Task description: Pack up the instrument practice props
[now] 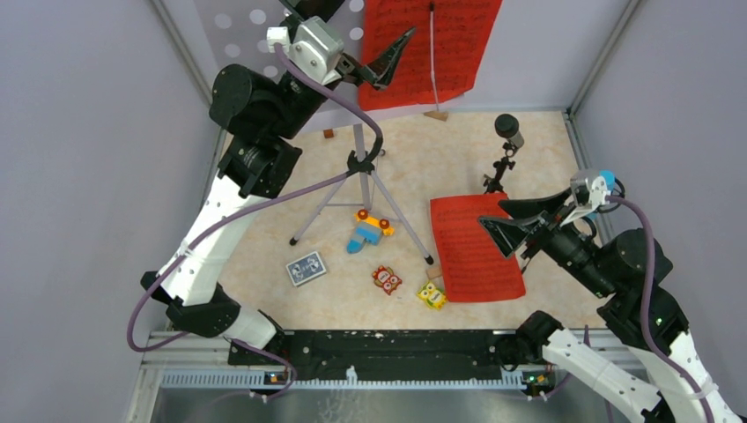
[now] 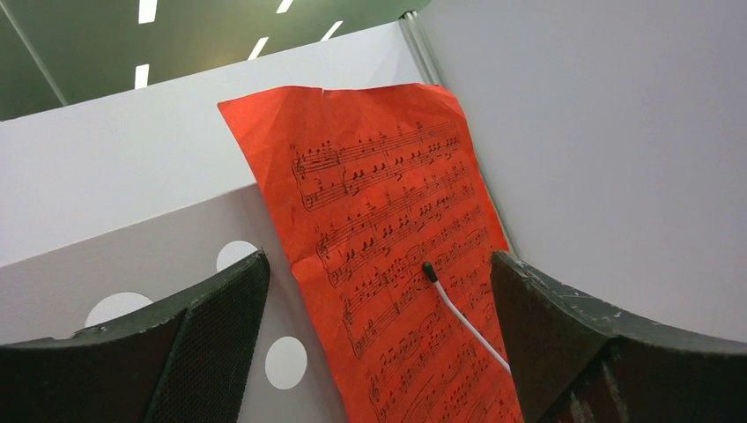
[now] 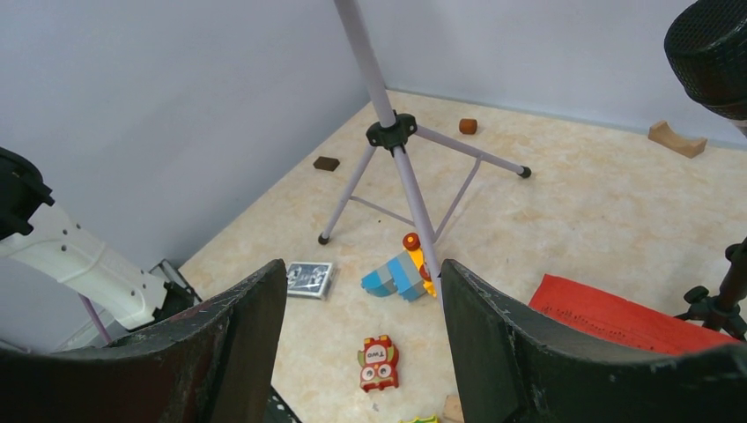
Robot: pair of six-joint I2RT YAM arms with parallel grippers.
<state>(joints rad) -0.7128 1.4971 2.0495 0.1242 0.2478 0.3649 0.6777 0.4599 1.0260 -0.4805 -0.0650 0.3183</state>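
Observation:
The grey hole-punched music stand stands at the back on silver tripod legs. A red music sheet rests on it, with a thin white stick leaning across it. My left gripper is open and raised just in front of that sheet; its jaws are empty. A second red sheet lies flat on the table. My right gripper hovers open and empty above its far edge. A dark microphone sits on a small black tripod. A blue microphone shows partly behind my right gripper.
Toy blocks lie near the stand's legs: a blue and orange one, a red owl, a yellow one. A blue-patterned card deck lies at the front left. A wooden arch block and small brown blocks sit by the walls.

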